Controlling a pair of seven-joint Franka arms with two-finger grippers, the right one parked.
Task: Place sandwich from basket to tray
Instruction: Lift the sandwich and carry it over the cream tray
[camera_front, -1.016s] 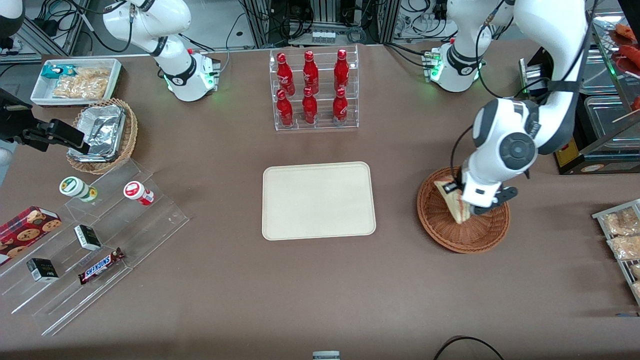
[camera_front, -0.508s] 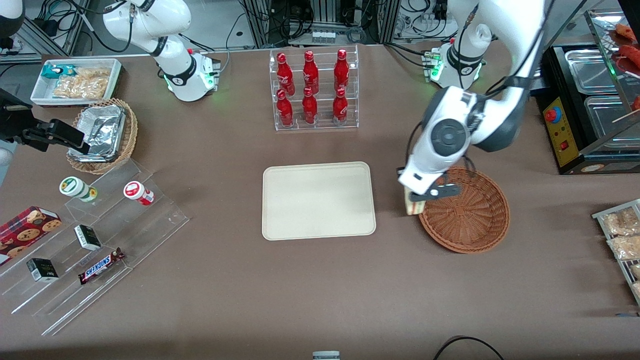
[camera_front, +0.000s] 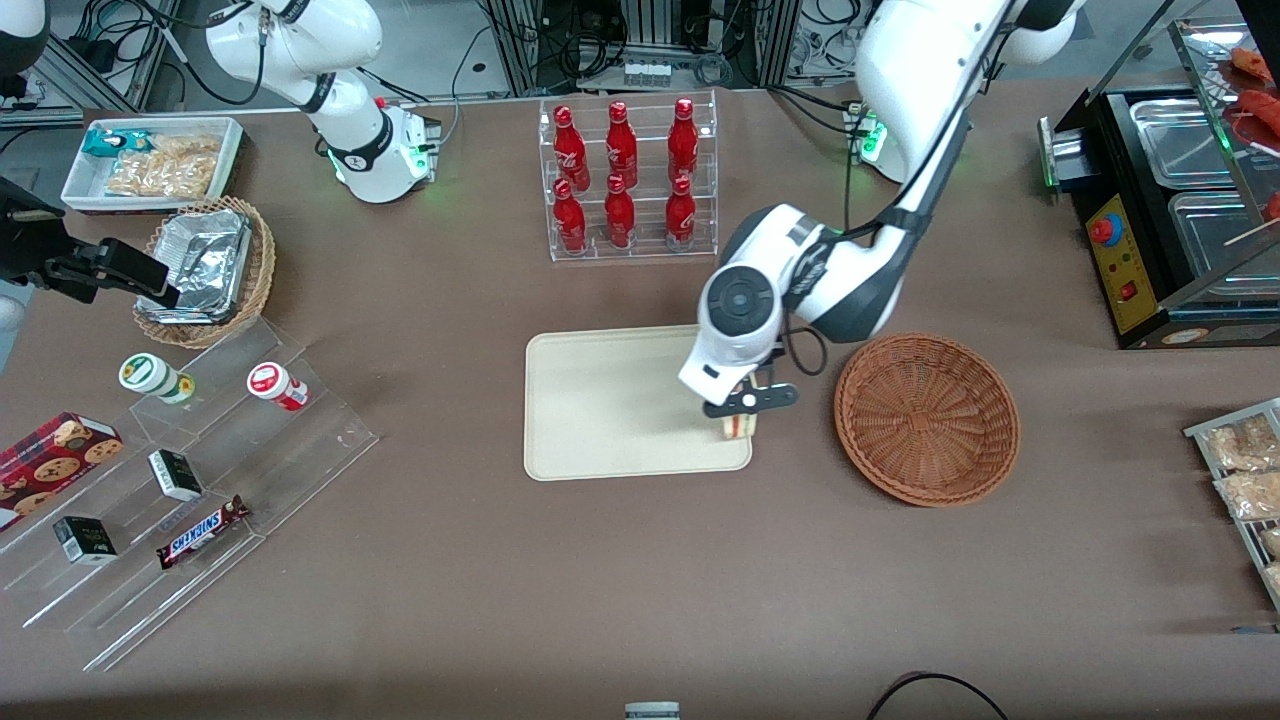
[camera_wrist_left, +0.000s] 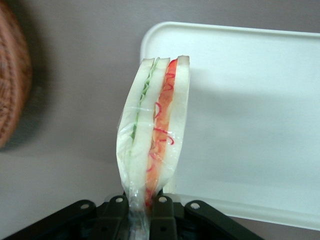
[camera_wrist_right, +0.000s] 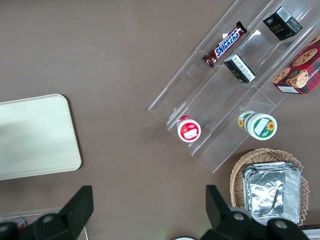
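Note:
My left gripper (camera_front: 738, 408) is shut on the sandwich (camera_front: 738, 427), a plastic-wrapped wedge of white bread with red and green filling. It hangs above the corner of the cream tray (camera_front: 610, 400) that is nearest the front camera and the basket. In the left wrist view the sandwich (camera_wrist_left: 155, 125) stands between the black fingers (camera_wrist_left: 162, 210), pinched at its wrapper end, over the tray's rim (camera_wrist_left: 150, 37). The reddish-brown wicker basket (camera_front: 927, 417) sits beside the tray toward the working arm's end, with nothing in it; its edge (camera_wrist_left: 12, 85) shows in the wrist view.
A clear rack of red bottles (camera_front: 625, 180) stands farther from the front camera than the tray. Toward the parked arm's end lie a clear stepped shelf with snacks (camera_front: 180, 480), a foil-filled wicker basket (camera_front: 205, 270) and a white bin (camera_front: 150, 165). A black food warmer (camera_front: 1180, 200) stands at the working arm's end.
My gripper has lifted the sandwich out of the basket and carried it sideways to above the tray's near corner. The basket now holds nothing.

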